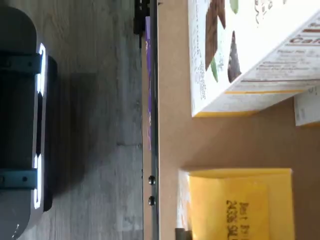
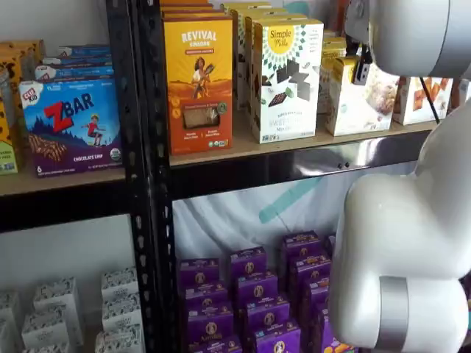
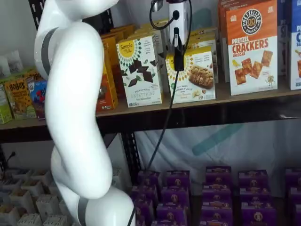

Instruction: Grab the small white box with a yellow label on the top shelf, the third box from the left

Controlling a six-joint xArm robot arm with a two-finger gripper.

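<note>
Claw [image 3: 178, 56]: black fingers hang in front of the small white box [image 3: 195, 74], seen side-on as one dark bar w/ no gap visible; cannot tell if open or closed. Contact w/ the box cannot be told either. A black cable [image 3: 162, 129] drops from the claw past the shelf rail.

Small white box stands on the top shelf [image 3: 188, 106], front near the edge; in a shelf view [image 2: 360, 92] it is partly covered by the white arm [image 2: 412, 29].

Neighbours: taller white carton w/ dark choc. squares [image 3: 139, 70] just beside it on one side, orange-top cracker carton [image 3: 251, 47] on the other. Purple boxes [image 3: 216, 188] sit on the level below.

Wrist view: yellow box top [image 1: 240, 205] and choc. carton [image 1: 250, 50] lie on the tan board.

Arm: upright white column [image 3: 75, 117] ahead of the shelves, wrist reaching in from above
</note>
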